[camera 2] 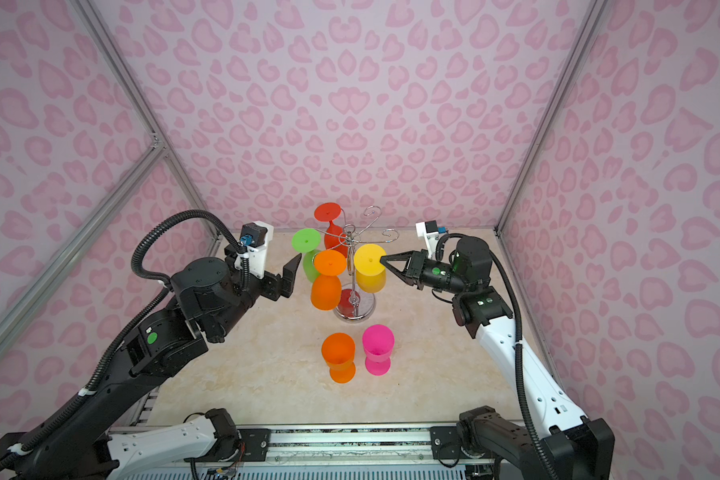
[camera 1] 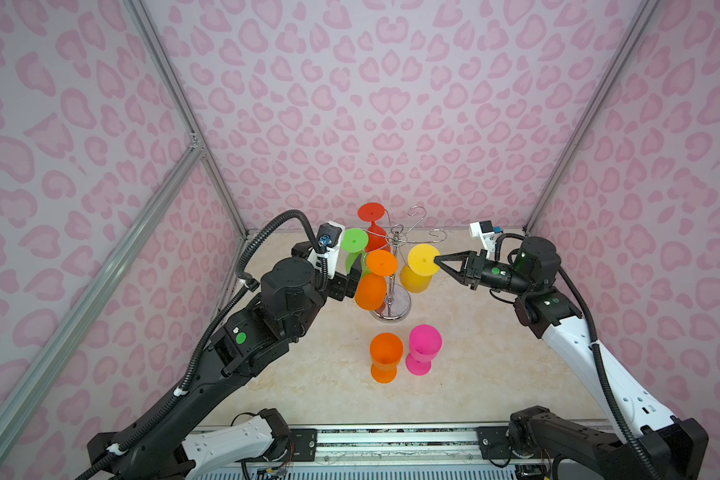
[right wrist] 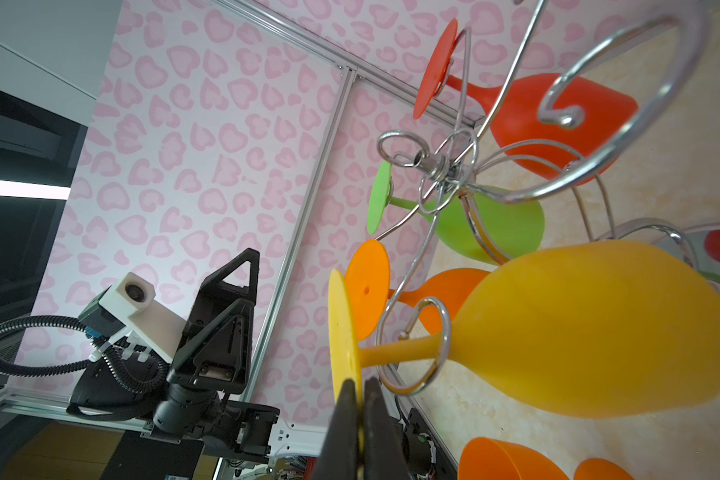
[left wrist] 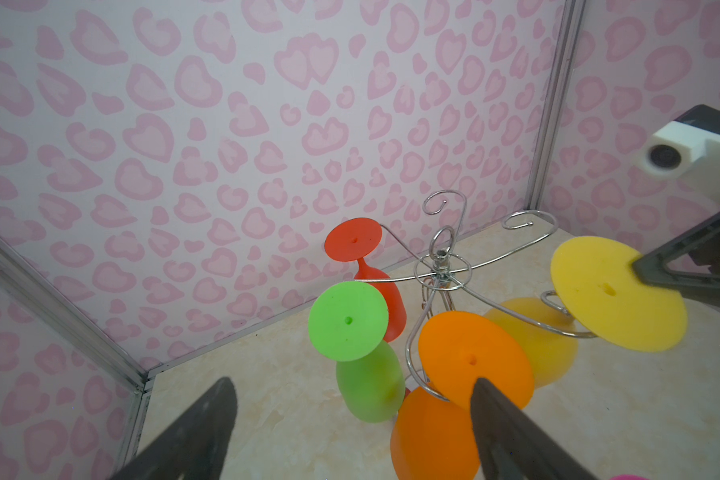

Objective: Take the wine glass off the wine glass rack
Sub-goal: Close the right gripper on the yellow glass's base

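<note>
My right gripper [camera 1: 436, 261] pinches the yellow glass [camera 1: 415, 282] by its foot, on the rack [camera 1: 399, 312]; left gripper [left wrist: 352, 384] gapes. Next, probably: slide it inward.

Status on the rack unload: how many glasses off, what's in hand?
Looks done: standing orange glass and pink glass are on the table. In hand: right gripper shut on the yellow glass by its foot, stem not yet off the rack. To go: red glass, green glass, hanging orange glass; left gripper open near the last.
</note>
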You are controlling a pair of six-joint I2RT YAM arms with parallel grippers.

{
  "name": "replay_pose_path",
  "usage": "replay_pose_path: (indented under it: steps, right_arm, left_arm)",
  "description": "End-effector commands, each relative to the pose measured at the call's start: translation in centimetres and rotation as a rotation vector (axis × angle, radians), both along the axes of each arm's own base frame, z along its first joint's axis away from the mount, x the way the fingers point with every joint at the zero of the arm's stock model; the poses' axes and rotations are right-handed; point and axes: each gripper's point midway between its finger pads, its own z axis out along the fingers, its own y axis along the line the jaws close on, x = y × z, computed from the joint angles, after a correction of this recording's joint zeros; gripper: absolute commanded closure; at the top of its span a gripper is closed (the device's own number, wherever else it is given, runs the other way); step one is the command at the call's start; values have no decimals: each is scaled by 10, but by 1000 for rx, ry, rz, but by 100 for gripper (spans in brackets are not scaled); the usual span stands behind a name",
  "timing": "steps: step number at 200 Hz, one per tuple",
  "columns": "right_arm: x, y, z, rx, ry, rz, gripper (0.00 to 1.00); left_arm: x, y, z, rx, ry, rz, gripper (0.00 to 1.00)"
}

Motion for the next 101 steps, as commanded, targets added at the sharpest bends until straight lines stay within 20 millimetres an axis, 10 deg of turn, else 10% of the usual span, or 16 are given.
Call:
replay_pose_path:
  steps: [1, 101]
  right_arm:
    - [-1, 3, 3, 3, -26, 10, 100]
    - [6, 19, 5, -1, -27, 35, 100]
  left_arm:
    - [1, -2, 3, -24, -10, -6, 11]
    - [1, -2, -1, -26, 0, -6, 11]
